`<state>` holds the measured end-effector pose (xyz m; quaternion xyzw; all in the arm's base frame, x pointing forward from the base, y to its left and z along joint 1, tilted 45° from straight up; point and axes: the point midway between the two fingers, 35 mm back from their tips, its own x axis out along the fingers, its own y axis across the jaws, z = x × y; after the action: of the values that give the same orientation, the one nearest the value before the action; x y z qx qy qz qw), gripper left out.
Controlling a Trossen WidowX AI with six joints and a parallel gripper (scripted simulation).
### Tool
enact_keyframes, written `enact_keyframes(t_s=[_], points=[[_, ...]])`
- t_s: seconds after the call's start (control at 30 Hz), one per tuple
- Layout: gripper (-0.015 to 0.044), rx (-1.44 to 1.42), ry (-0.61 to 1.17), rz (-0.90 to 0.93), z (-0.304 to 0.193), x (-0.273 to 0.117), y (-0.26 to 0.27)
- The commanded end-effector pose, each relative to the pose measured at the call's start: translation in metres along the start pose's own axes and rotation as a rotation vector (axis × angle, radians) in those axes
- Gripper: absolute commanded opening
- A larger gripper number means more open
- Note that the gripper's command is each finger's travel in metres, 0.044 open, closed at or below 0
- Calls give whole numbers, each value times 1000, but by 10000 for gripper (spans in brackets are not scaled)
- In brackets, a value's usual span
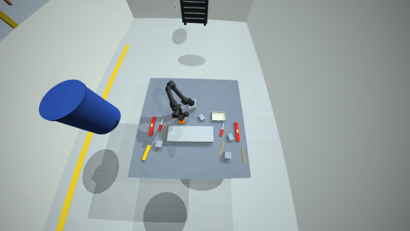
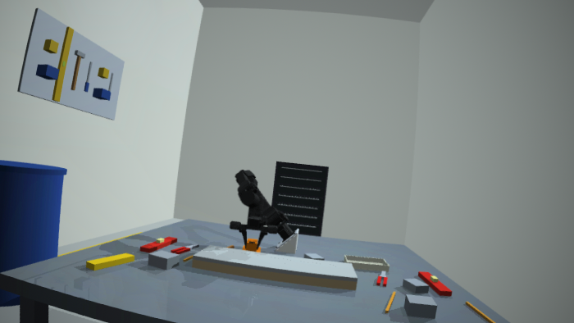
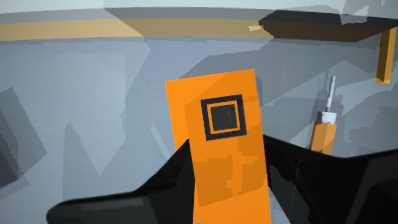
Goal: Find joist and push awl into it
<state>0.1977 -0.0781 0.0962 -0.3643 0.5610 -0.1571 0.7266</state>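
Observation:
The orange stud finder (image 1: 181, 121) (image 2: 252, 246) (image 3: 225, 165) stands on the table just behind the floor panel (image 1: 190, 136) (image 2: 275, 263) (image 3: 75, 29). My gripper (image 2: 252, 246) (image 3: 219, 139) is shut on the stud finder, with one dark finger against each side. The awl (image 3: 324, 131), with an orange handle and a metal tip, lies to the right of the gripper in the wrist view; the arm mostly hides it in the top view. The cream tray (image 1: 218, 116) (image 2: 366, 263) holds nothing that I can see and stands right of the stud finder, behind the panel's right end.
A grey block (image 1: 201, 117) lies between stud finder and tray. A pencil-like stick (image 1: 166, 131) (image 3: 384, 57) lies by the panel's left end. Red-handled pliers (image 1: 161, 124) and a red level (image 1: 151, 126) lie farther left. More pliers (image 1: 221, 131) and a red level (image 1: 236, 132) lie right.

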Motion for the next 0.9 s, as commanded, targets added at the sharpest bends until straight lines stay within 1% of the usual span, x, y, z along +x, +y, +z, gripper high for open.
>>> enact_keyframes(t_s=[0.0, 0.03, 0.07, 0.73, 0.87], points=[[30, 4, -3, 6, 5, -7, 0], [4, 5, -3, 8, 6, -10, 1], [0, 5, -2, 11, 8, -14, 1], [0, 2, 0, 6, 28, -91, 1], [0, 2, -2, 2, 29, -97, 0]])
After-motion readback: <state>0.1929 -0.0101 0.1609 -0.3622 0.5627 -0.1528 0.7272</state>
